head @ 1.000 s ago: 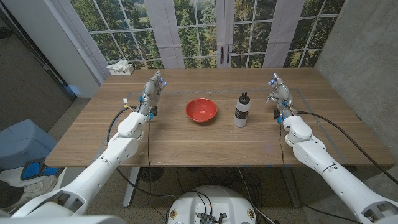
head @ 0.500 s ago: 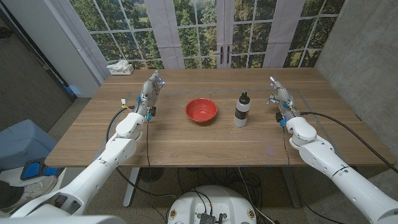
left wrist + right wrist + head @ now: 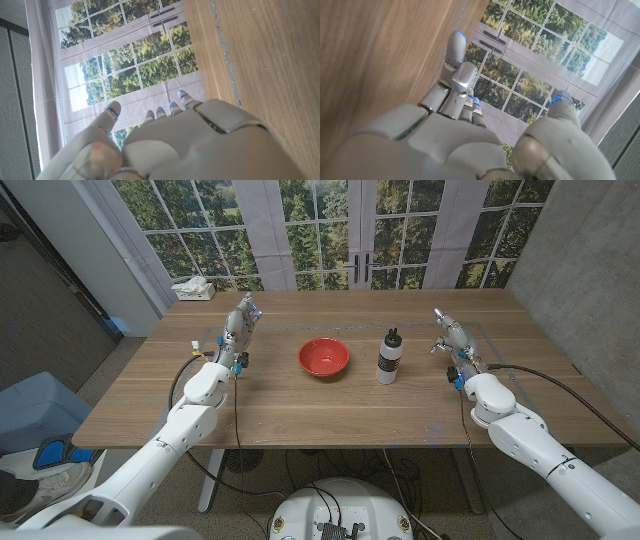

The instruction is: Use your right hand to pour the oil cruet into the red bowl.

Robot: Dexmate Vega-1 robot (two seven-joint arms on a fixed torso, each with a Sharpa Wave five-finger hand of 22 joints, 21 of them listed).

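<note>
Right robot hand (image 3: 451, 341), fingers extended and holding nothing, stands near the upright white oil cruet with black spout (image 3: 388, 357), which lies toward its left on the wooden bench (image 3: 300, 405), red round bowl (image 3: 324, 357) beyond.

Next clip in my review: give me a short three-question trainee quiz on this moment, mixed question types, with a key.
1. True or false: the right hand holds the oil cruet.
2. What lies between the left hand and the cruet? A) red bowl B) white box C) a cup
3. Fill in: the cruet stands ____ on the table.

Key: 1 false, it holds nothing; 2 A; 3 upright.
</note>
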